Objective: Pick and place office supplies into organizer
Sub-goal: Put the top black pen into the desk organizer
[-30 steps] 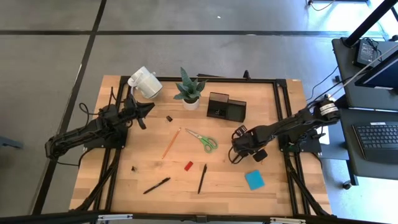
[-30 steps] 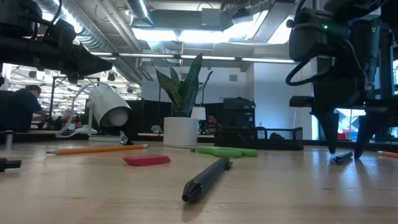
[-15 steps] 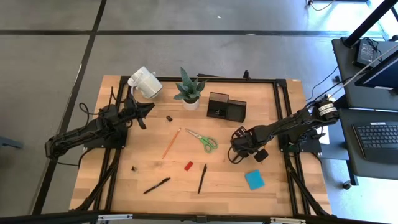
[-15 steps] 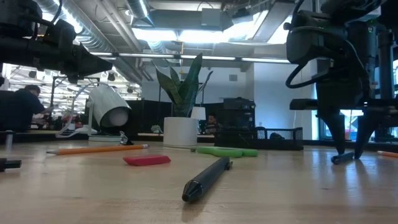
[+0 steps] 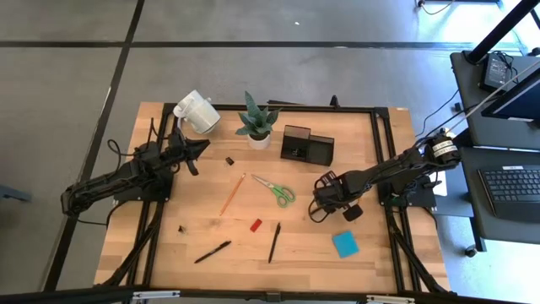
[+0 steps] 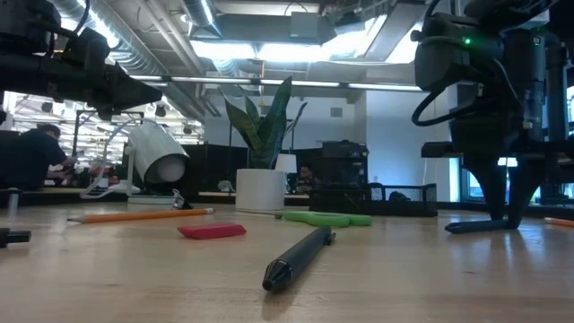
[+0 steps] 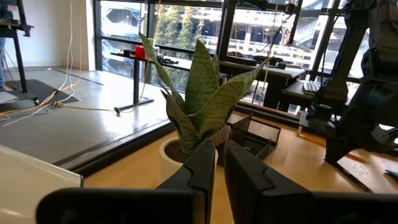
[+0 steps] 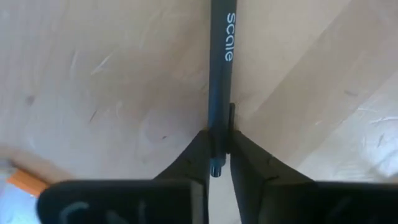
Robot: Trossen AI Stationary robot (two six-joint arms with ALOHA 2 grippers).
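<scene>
My right gripper (image 5: 317, 212) stands on the table right of the green-handled scissors (image 5: 276, 190), shut on a dark pen (image 6: 475, 226) printed "scale" (image 8: 221, 68). The black organizer (image 5: 306, 144) sits toward the far edge. An orange pencil (image 5: 232, 194), a red block (image 5: 256, 225), two black pens (image 5: 274, 241) (image 5: 212, 252), a blue sticky-note pad (image 5: 344, 244) and small black clips (image 5: 229, 160) lie flat on the wood. My left gripper (image 5: 196, 148) waits shut near the white mug (image 5: 196, 112). My right gripper pinches the pen between its two fingers near one end (image 8: 217, 144), by the clip. The fingers (image 6: 507, 202) come from above, pointing down, across the pen. The pen lies flat on the table, its long part reaching out from the fingers.
A potted spiky plant (image 5: 257, 123) stands left of the organizer and the mug lies on its side at the far left corner. Another orange pencil (image 6: 560, 221) lies close to my right gripper. Bare wood shows between the organizer and my right gripper.
My right gripper has sunk a little toward the table and shut its fingers on the dark pen. The pen has turned about on the wood and now shows more of its length in the low view.
</scene>
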